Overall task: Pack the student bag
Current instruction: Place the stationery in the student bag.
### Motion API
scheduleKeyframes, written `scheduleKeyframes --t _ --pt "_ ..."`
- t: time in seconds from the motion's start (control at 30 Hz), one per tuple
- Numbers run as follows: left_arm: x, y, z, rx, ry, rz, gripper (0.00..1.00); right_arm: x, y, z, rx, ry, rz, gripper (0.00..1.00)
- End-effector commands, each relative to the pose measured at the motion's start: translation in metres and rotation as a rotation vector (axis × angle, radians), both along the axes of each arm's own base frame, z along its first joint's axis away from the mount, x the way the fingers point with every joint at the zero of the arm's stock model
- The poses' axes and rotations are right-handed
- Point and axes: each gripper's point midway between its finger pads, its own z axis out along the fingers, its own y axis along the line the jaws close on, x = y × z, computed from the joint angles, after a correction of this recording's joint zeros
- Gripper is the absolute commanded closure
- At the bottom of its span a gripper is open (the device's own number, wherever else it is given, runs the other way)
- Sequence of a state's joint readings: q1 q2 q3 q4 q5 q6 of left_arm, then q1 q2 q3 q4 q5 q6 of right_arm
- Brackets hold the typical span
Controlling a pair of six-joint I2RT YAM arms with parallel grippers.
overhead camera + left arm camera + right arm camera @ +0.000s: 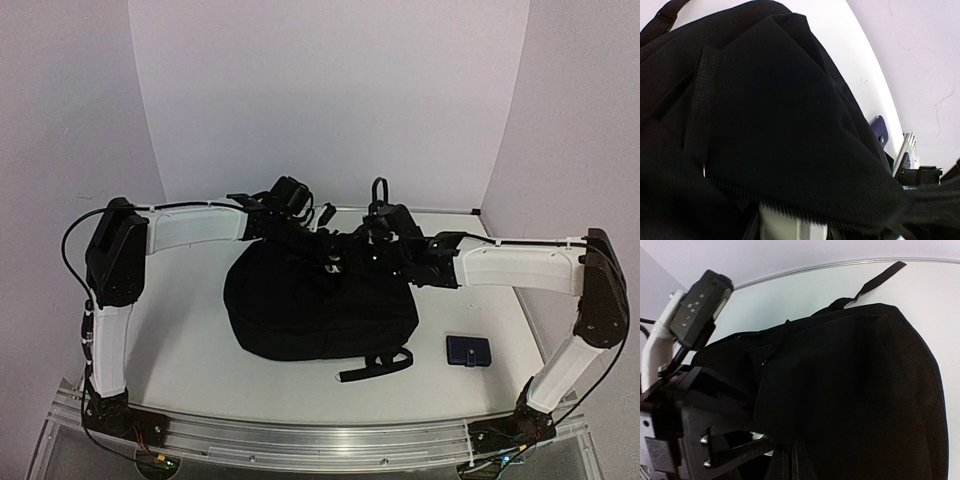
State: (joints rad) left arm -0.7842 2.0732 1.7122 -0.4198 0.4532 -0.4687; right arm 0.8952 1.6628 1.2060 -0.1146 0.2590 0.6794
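The student bag [310, 310], a big soft black backpack, lies in the middle of the table with its top loop [380, 190] at the far side. My left gripper [315, 243] and right gripper [358, 255] meet at the bag's far top edge. In the left wrist view black fabric [765, 110] lies over my fingers and hides them; a white patch [785, 225] shows under its edge. In the right wrist view the bag [850, 390] fills much of the frame, and my right gripper is shut.
A small dark-blue pouch [468, 350] lies on the table to the right of the bag; it also shows in the left wrist view [879, 131]. A black strap [375, 365] trails off the bag's near edge. The left arm's wrist [695, 310] stands close on the right wrist view's left.
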Motion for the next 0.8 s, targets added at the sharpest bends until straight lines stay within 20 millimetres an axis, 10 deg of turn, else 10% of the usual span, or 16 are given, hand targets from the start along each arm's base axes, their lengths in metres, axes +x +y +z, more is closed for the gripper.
scheduleKeyframes --t 0.0,0.27,0.63,0.77 --pt "0.026 -0.03 0.038 -0.157 -0.109 -0.002 0.82 0.004 0.021 0.025 0.104 -0.043 0.035 1.0" --pt "0.022 -0.038 0.037 -0.199 -0.106 -0.056 0.61 0.01 0.021 0.02 0.095 -0.042 0.013 1.0" --pt "-0.015 0.026 0.065 -0.108 -0.175 0.018 0.3 0.011 0.002 0.036 0.072 -0.083 -0.055 1.0" --pt "-0.034 0.059 0.08 -0.075 -0.2 0.064 0.26 0.008 -0.01 0.044 0.042 -0.09 -0.076 0.71"
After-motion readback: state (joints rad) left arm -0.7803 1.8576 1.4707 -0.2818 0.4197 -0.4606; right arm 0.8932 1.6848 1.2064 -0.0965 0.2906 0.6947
